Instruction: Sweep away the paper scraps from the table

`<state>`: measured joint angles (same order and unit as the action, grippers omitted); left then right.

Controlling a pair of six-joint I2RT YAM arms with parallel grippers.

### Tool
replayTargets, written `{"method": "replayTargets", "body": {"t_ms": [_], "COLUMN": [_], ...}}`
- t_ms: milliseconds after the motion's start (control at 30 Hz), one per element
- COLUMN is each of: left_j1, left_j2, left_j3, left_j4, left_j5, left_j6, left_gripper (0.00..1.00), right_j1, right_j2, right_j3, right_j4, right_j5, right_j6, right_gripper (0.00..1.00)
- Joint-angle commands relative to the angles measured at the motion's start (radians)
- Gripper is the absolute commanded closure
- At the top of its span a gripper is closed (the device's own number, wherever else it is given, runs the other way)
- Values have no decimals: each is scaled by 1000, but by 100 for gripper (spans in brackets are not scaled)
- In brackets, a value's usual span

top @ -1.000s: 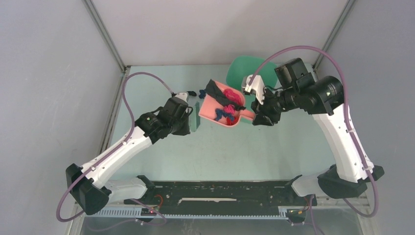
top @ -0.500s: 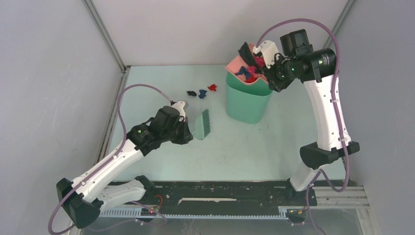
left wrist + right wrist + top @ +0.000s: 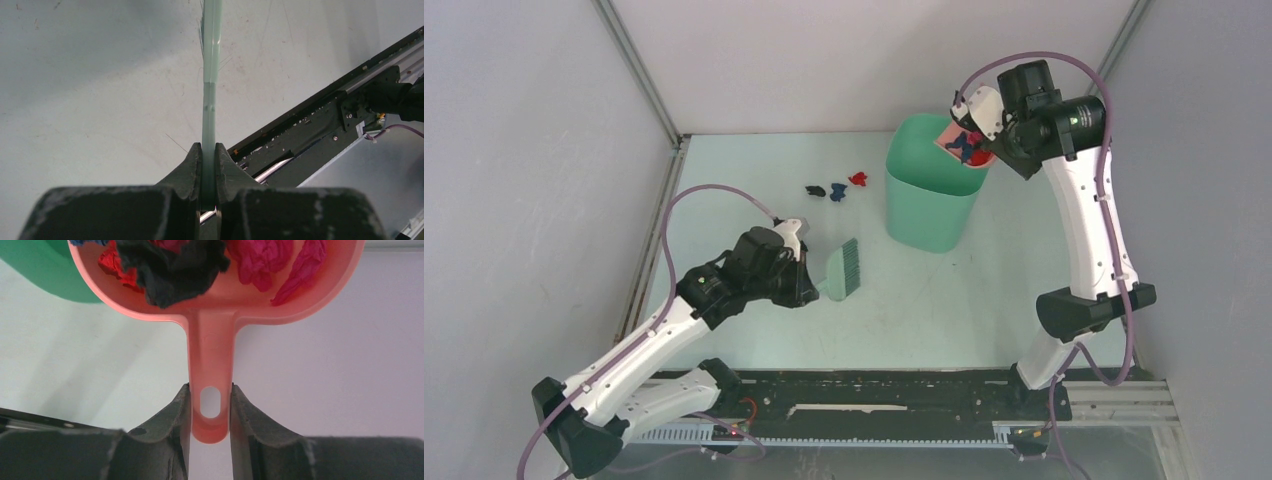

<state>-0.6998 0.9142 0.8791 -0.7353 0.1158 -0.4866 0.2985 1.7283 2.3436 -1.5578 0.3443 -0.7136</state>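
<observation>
The left arm point(image 3: 649, 335) reaches low from its base with the elbow bent, and its wrist stops on the near-left side of the bin point(image 3: 929, 205). The left gripper point(image 3: 208, 152) is pressed together on the thin handle of the green hand brush point(image 3: 844, 270), whose bristle end points toward the bin. Whether the bristles touch the table point(image 3: 754, 160) cannot be told.

Three of the paper scraps point(image 3: 836, 190), one black, one dark blue and one red, lie on the table just left of the bin, apart from the brush.

The right arm point(image 3: 1094, 240) stands tall to the right of the bin, its wrist bent over the bin's far-right rim. The right gripper point(image 3: 211, 410) pinches the end of the pink dustpan point(image 3: 210, 340) handle. The dustpan is held over that rim and carries more scraps in black, red, magenta and blue.
</observation>
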Motion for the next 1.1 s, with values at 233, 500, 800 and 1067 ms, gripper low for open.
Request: {"method": "replayTargets", "body": {"t_ms": [233, 500, 800, 1067], "left_j1": [5, 4, 4, 4], "left_j2": [-51, -72, -43, -20], "left_j3": [-1, -18, -4, 17], "left_j4": [1, 3, -23, -24], "left_j5": [45, 33, 49, 31], "left_j6": [37, 49, 88, 88], "left_gripper": [100, 100, 100, 100], "right_j1": [33, 58, 65, 57], "right_j2": [-16, -103, -223, -226], "right_j3": [-70, -312, -599, -562], "right_j4": [230, 543, 939, 858], "right_j5": [341, 451, 479, 443], "right_j6": [-433, -753, -1026, -943], "right_gripper": [100, 100, 100, 100]}}
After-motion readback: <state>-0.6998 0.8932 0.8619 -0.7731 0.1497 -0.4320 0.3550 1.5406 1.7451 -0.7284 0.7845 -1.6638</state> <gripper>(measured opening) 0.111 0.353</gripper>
